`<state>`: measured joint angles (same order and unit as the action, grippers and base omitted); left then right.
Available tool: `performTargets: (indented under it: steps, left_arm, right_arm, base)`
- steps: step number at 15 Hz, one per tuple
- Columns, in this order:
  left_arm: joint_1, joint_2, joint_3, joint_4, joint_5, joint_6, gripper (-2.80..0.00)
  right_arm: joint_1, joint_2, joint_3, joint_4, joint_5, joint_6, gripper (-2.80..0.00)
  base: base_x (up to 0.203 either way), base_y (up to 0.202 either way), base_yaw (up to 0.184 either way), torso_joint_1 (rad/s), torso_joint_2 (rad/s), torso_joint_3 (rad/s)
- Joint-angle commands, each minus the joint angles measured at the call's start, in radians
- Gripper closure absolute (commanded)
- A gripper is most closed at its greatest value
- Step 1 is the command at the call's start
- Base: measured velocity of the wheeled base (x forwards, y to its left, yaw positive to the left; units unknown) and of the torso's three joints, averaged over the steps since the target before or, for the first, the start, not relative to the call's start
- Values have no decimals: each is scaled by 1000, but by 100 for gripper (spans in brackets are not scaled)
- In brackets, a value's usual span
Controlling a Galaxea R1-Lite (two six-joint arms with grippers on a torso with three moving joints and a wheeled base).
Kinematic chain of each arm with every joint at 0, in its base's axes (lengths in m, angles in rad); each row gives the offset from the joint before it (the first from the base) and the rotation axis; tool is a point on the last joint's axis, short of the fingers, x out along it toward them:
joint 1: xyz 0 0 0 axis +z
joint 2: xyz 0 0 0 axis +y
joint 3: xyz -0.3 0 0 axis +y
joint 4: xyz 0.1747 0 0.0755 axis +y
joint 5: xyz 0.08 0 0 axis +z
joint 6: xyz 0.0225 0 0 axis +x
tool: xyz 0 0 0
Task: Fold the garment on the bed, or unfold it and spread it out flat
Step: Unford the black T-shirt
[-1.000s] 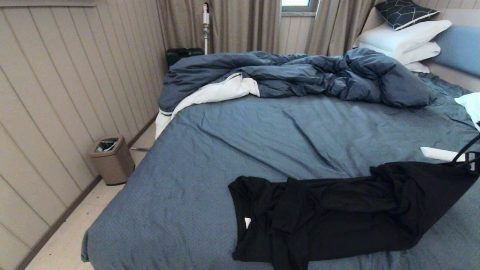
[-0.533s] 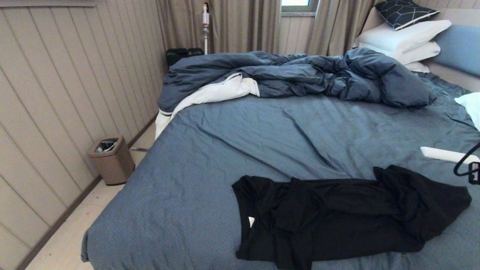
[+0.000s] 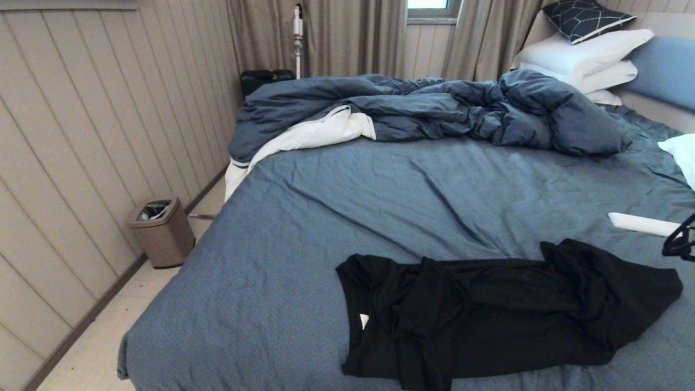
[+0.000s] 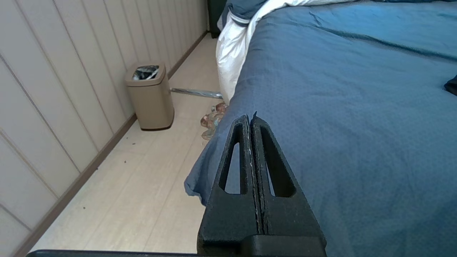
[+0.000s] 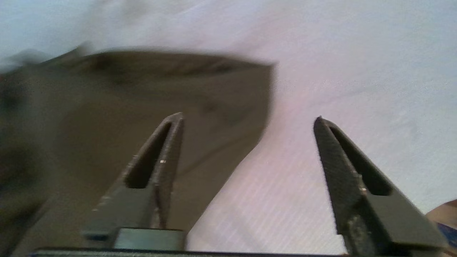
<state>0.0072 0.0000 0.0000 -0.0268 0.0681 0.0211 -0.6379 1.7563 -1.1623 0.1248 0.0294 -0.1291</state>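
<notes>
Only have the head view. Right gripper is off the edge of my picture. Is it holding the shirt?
Observer: No. In the right wrist view the right gripper has its jaws apart with nothing between them; the garment lies on the sheet beyond one finger.
Operator: Left gripper? Not in my view at all.
Observer: The left gripper is shut and empty, hanging by the near corner of the bed, away from the shirt.
Operator: Anything on the floor by that corner?
Observer: A small crumpled object lies on the floor against the bed's side; your view hides it. I cannot tell what it is.
</notes>
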Motion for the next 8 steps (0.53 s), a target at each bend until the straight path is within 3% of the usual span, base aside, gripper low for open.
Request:
performTargets:
  steps: [1, 8]
  left_arm:
    - [0, 0, 0, -1, 1, 0, 0]
    - [0, 0, 0, 10, 1, 2, 0]
  right_arm:
    - [58, -112, 67, 1, 15, 10, 0]
    - [259, -159, 165, 1, 16, 50, 0]
  base:
    - [0, 0, 0, 0, 0, 0]
    - [0, 0, 0, 0, 0, 0]
